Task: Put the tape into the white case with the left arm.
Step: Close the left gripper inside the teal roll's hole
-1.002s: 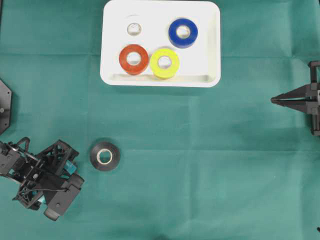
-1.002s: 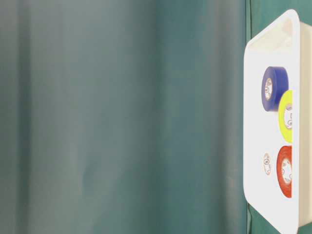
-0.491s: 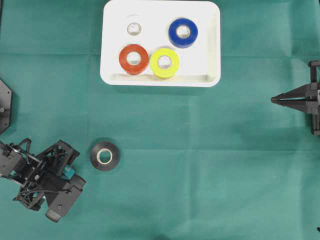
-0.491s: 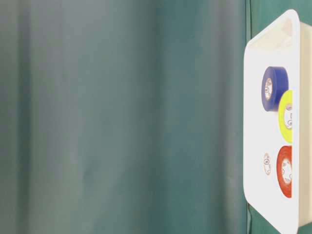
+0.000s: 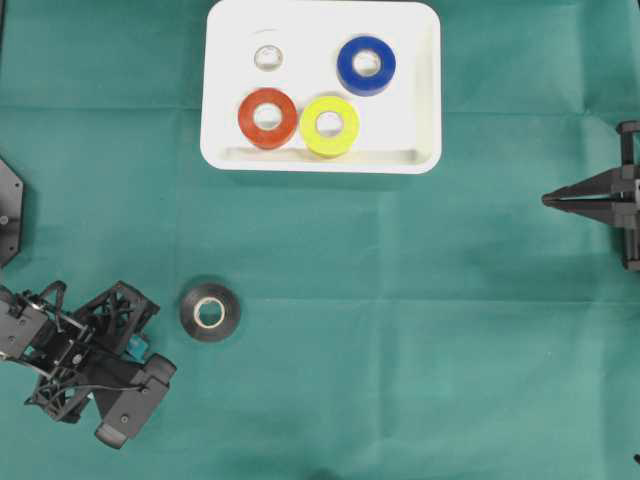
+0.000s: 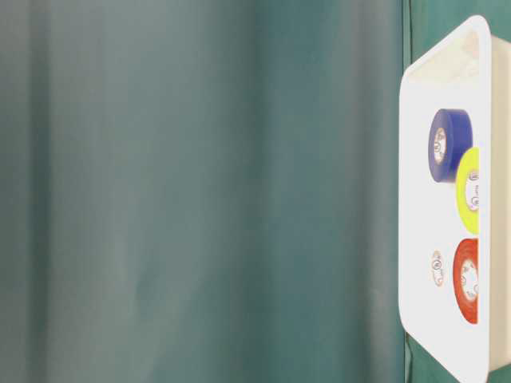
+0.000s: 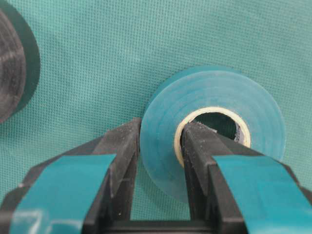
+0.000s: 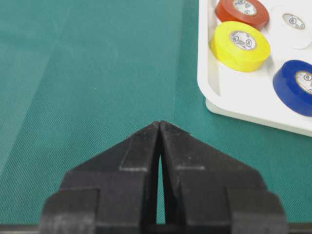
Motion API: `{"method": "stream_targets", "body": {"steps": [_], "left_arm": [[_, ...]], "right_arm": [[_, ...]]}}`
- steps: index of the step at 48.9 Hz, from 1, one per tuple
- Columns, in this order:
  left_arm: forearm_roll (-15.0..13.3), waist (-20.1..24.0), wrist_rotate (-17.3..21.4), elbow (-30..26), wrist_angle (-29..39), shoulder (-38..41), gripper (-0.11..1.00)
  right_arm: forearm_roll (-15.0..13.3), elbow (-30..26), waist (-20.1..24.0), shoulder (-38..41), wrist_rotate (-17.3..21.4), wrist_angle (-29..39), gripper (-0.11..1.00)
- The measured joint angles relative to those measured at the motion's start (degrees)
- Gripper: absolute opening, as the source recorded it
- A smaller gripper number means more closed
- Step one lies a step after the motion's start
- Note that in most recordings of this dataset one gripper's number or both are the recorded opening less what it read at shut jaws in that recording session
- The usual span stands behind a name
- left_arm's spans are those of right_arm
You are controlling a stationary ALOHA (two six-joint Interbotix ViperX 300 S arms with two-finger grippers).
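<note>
Matt woven green cloth [image 7: 122,58]; smooth glossy teal tape [image 7: 214,97].

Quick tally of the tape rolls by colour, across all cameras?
Blue roll: 1
Yellow roll: 1
Red roll: 1
White roll: 1
Black roll: 1
Green roll, pinched by the left gripper: 1
Total: 6

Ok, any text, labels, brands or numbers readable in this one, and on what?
None can be read.
Yellow tape, red tape, blue tape and white tape in the white case: printed core labels, too small and blurred.
Green tape in the left gripper and black tape: no text visible.
</note>
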Motion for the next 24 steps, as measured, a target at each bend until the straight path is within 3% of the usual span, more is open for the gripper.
{"method": "stream_targets", "body": {"steps": [14, 24], "left_arm": [[0.00, -0.53, -0.70, -2.64, 0.53, -3.08, 0.22], [-0.09, -0.70, -1.76, -4.39, 4.48, -7.03, 0.22]], "right_arm": [[0.00, 0.00, 0.09, 0.00, 0.09, -0.09, -0.10], [0.00, 0.00, 0.00, -0.09, 0.09, -0.09, -0.10]]}}
